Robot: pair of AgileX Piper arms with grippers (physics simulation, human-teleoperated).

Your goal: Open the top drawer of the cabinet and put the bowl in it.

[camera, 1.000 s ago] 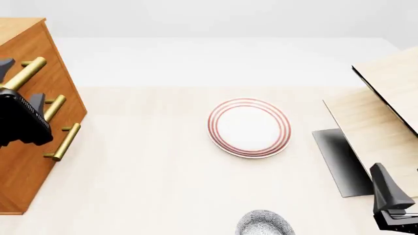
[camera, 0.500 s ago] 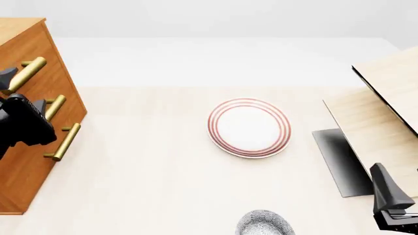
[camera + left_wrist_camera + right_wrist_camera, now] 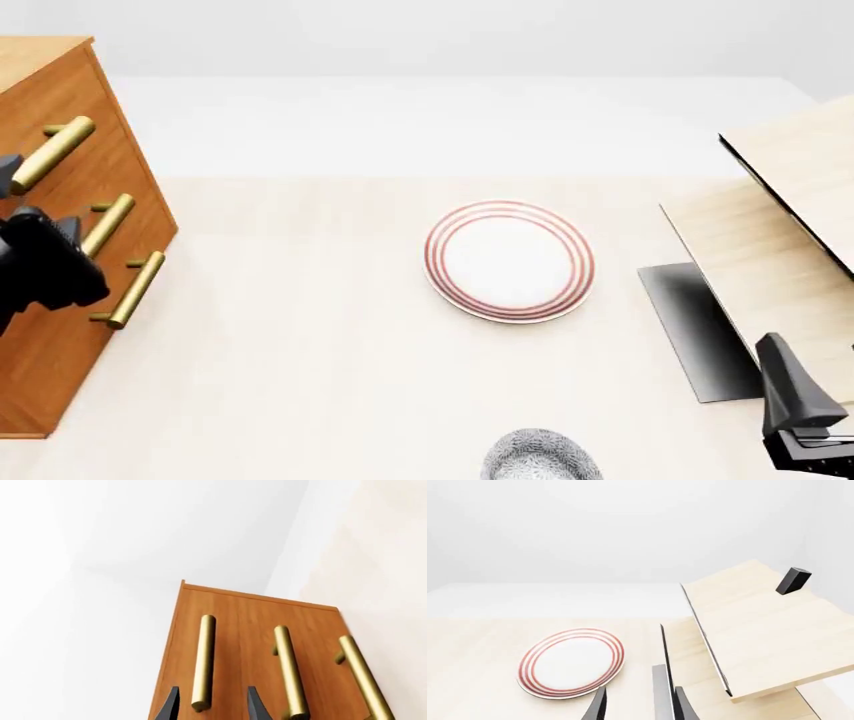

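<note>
Left hand (image 3: 208, 706) is spread open, its two dark fingertips standing either side of the near end of a brass bar handle (image 3: 203, 662) without touching it. That bar belongs to the top drawer (image 3: 200, 630), the uppermost of three on the orange-brown wooden cabinet (image 3: 54, 330) at the left of the pale tabletop (image 3: 307, 380). All three drawer fronts sit flush, so the drawer is not yet open.

Judging from this, the step in hand is the approach to the top handle. The next move calls for pushing the fingers further along so the bar sits well between them, clamping on it, then pulling straight out from the cabinet face; gripping only the tip of the bar could let it slip.

Right hand (image 3: 635, 705) hangs low at the tabletop's right side, near the pale light-wood panels (image 3: 787, 220), fingers parted and holding nothing. The small round bowl, white with dense blue-grey speckles (image 3: 541, 457), rests at the near edge of the tabletop, apart from both hands, with the flat white plate with red rings (image 3: 509, 260) beyond it.
</note>
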